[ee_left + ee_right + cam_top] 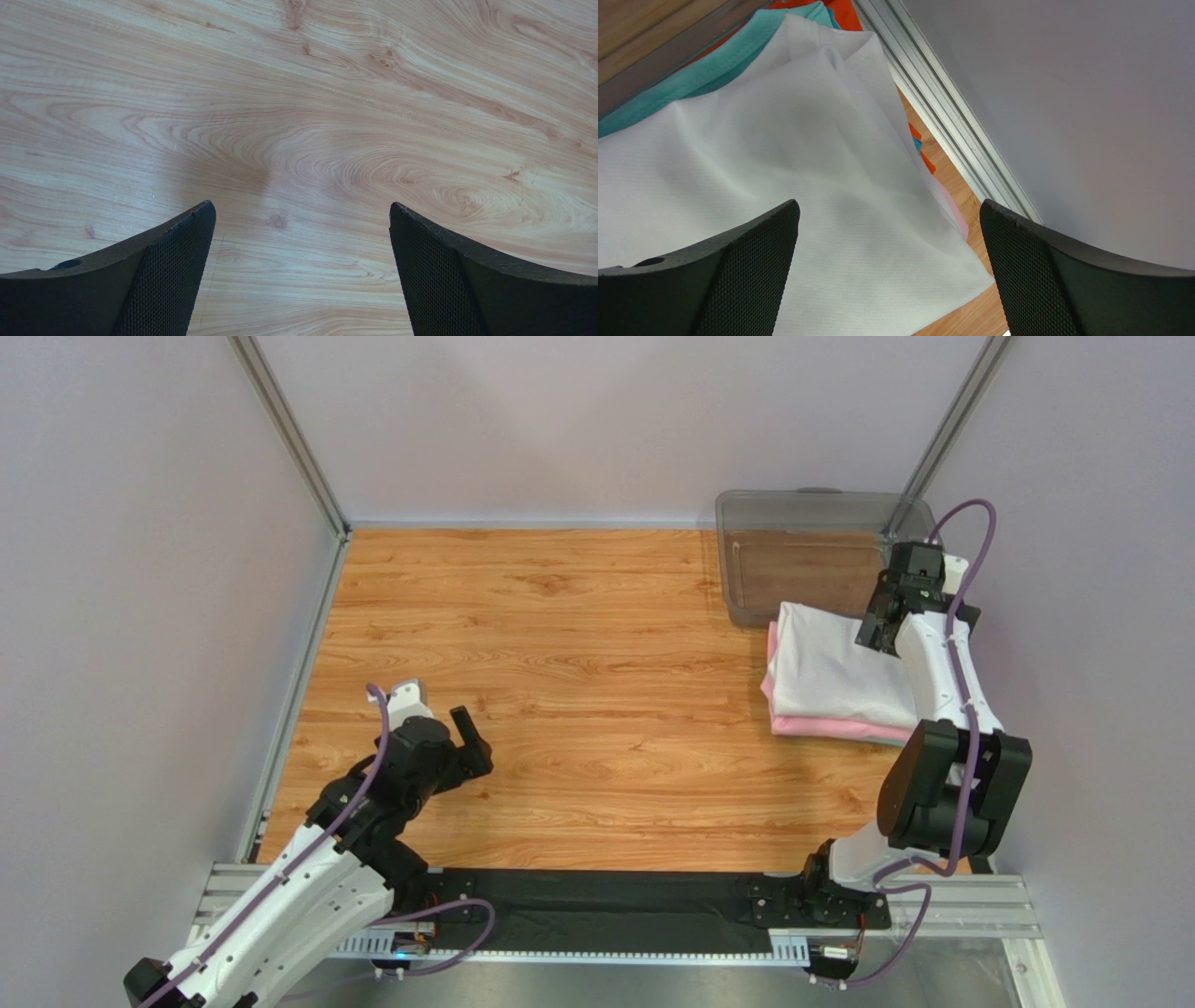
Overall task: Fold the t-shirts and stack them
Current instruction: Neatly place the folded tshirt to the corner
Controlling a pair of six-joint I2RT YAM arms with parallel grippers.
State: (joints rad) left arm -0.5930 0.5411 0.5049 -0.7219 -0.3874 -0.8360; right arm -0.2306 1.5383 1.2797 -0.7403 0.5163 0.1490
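A folded white t-shirt (831,667) lies on a folded pink t-shirt (828,728) at the right side of the table. In the right wrist view the white shirt (794,189) fills the middle, with a teal shirt edge (703,77) and an orange edge behind it, and a sliver of pink (959,220) at its right. My right gripper (884,633) hovers over the stack's far right corner, open and empty (889,273). My left gripper (463,735) is open and empty over bare wood at the near left (302,273).
A translucent grey bin (807,546) stands at the back right corner, just behind the stack. Grey walls and aluminium posts (288,434) enclose the wooden table (589,658). A metal rail (941,112) runs close beside the shirts on the right.
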